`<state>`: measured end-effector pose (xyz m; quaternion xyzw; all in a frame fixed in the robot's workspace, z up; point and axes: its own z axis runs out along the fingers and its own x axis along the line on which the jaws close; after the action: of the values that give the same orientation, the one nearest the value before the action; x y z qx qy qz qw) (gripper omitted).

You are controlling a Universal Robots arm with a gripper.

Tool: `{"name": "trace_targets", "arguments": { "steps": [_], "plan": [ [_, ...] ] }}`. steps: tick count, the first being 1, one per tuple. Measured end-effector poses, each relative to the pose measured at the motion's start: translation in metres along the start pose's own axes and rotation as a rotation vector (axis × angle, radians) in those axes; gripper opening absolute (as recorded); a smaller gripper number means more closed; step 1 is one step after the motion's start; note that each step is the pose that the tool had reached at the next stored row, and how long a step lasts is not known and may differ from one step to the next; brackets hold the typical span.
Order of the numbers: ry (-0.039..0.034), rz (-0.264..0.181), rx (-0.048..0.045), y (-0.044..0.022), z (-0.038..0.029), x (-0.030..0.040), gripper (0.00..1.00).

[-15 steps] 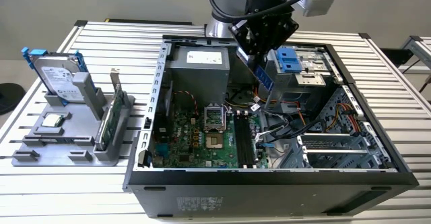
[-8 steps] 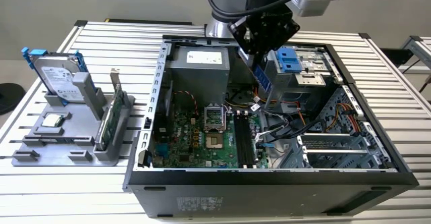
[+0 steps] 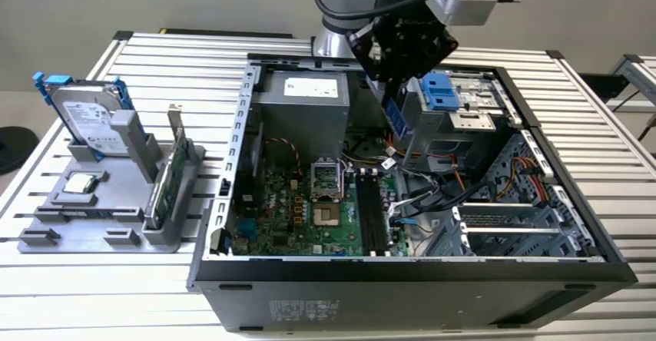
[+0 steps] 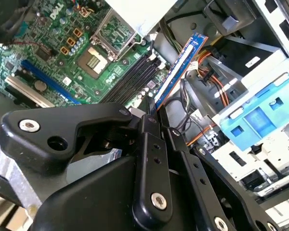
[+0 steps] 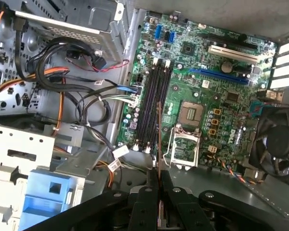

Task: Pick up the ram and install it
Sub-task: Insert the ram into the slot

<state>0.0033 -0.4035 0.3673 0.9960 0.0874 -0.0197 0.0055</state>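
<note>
My gripper point(image 3: 395, 101) hangs over the open computer case point(image 3: 410, 276), shut on the ram point(image 3: 397, 120). In the second wrist view the ram point(image 4: 179, 70) is a long narrow blue-edged stick reaching out from the gripper point(image 4: 151, 114) over the motherboard. Seen edge-on in the first wrist view, the ram point(image 5: 159, 139) is a thin line leaving the gripper point(image 5: 160, 182) and pointing along the black memory slots point(image 5: 151, 108). These slots point(image 3: 371, 214) lie on the green motherboard point(image 3: 297, 218) below and forward of the stick, and the ram is above them, not touching.
A grey fixture point(image 3: 61, 230) at the exterior view's left holds a silver hard drive point(image 3: 91, 118) with blue rails and a green expansion card point(image 3: 177, 172). Inside the case are a power supply point(image 3: 303, 103), a blue drive bay point(image 3: 441, 91), loose cables point(image 3: 431, 180) and a fan point(image 5: 277, 144).
</note>
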Motion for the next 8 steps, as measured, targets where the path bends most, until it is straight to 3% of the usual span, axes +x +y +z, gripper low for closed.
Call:
{"name": "trace_targets", "arguments": {
  "steps": [8],
  "plan": [
    [-0.0007, 0.094, 0.0038, 0.0000, 0.0000, 0.0000, 0.00]
  ]
}}
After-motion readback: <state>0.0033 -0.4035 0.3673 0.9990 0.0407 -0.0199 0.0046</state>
